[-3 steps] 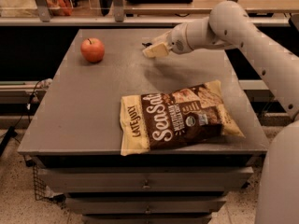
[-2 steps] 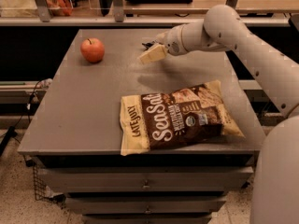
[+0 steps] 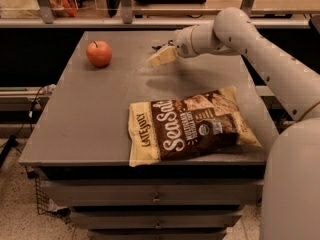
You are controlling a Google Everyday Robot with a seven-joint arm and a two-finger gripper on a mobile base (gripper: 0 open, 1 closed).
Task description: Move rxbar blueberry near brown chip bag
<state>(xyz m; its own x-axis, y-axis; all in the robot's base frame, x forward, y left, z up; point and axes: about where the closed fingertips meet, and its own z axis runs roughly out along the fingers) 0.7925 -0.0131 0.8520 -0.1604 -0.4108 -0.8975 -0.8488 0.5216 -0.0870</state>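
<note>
The brown chip bag (image 3: 190, 126) lies flat on the grey table (image 3: 90, 114), near the front right, with "Sea Salt" script facing up. My gripper (image 3: 160, 58) hangs a little above the table's middle back, beyond the bag and to the right of a red apple. It casts a shadow on the table just below it. The rxbar blueberry shows only partly, as a dark bit on the table just behind my gripper's fingers.
A red apple (image 3: 99, 53) stands at the back left of the table. My white arm (image 3: 260, 59) reaches in from the right. A shelf rail with posts (image 3: 125, 19) runs behind the table's back edge. Drawers (image 3: 155, 196) sit under the front edge.
My gripper has moved slightly left and down over the back of the table. The bag and the apple have not moved.
</note>
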